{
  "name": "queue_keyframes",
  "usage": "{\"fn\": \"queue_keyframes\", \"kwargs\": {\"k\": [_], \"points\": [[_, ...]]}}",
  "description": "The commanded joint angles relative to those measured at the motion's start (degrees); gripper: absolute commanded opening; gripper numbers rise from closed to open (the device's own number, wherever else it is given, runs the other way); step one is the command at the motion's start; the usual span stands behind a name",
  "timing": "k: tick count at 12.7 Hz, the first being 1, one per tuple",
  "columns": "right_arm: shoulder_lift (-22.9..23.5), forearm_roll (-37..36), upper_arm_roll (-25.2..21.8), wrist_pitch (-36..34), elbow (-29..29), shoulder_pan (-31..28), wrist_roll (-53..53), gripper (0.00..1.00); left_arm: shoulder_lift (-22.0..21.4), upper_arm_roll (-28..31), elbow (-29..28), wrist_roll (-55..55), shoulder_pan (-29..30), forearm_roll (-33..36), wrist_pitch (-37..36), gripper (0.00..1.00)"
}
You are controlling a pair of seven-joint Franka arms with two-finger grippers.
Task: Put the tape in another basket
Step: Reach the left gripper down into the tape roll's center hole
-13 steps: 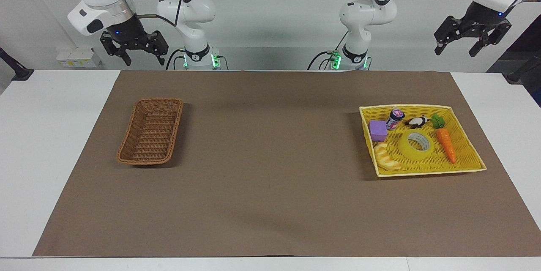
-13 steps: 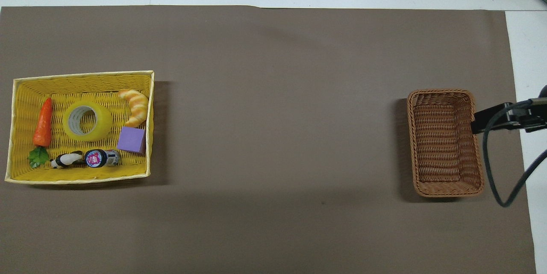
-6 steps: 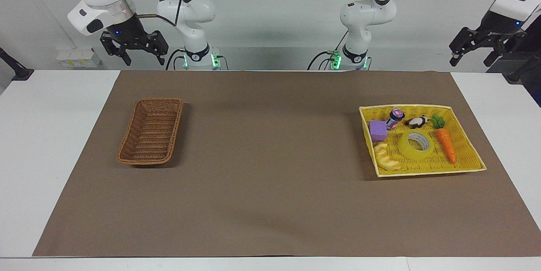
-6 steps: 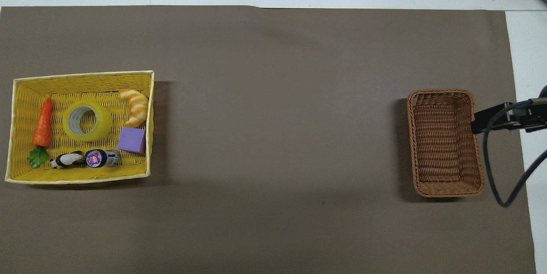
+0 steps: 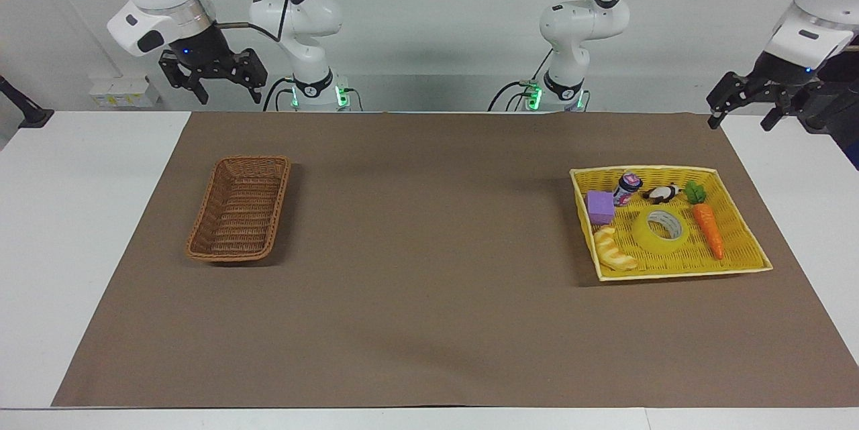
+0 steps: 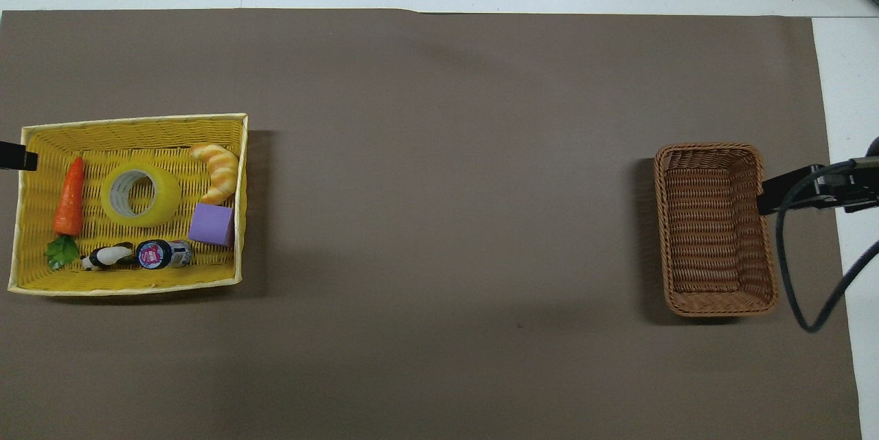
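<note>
The yellow tape [image 5: 661, 230] [image 6: 141, 194] lies flat in the yellow mesh tray [image 5: 678, 274] [image 6: 130, 119] at the left arm's end of the table. The brown wicker basket [image 5: 228, 257] [image 6: 707, 148] stands with nothing in it at the right arm's end. My left gripper [image 5: 738, 123] hangs open in the air by the tray's outer end, holding nothing. One of its fingertips [image 6: 20, 156] shows at the tray's rim in the overhead view. My right gripper [image 5: 227, 98] waits open, raised beside the brown basket.
Also in the tray are an orange carrot [image 5: 708, 229], a purple cube [image 5: 600, 206], a croissant [image 5: 614, 250], a small bottle [image 5: 628, 187] and a black-and-white figure [image 5: 662, 194]. A brown mat [image 5: 429, 282] covers the table. A black cable [image 6: 790, 268] hangs beside the brown basket.
My left gripper has come down and in toward the yellow tray, and its fingertip now shows in the overhead view. The right arm has not moved.
</note>
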Motion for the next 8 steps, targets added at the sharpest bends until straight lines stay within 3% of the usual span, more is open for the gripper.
{"fn": "queue_keyframes", "kwargs": {"k": [1, 8], "points": [[0.2, 0.2, 0.0, -1.1, 0.9, -0.1, -0.8, 1.00, 1.3, -0.4, -5.2, 2.8, 1.8, -1.2, 6.0, 1.00], [0.2, 0.2, 0.0, -1.1, 0.9, -0.1, -0.8, 1.00, 10.2, -0.4, -12.4, 2.9, 2.4, -1.5, 19.9, 1.00]]}}
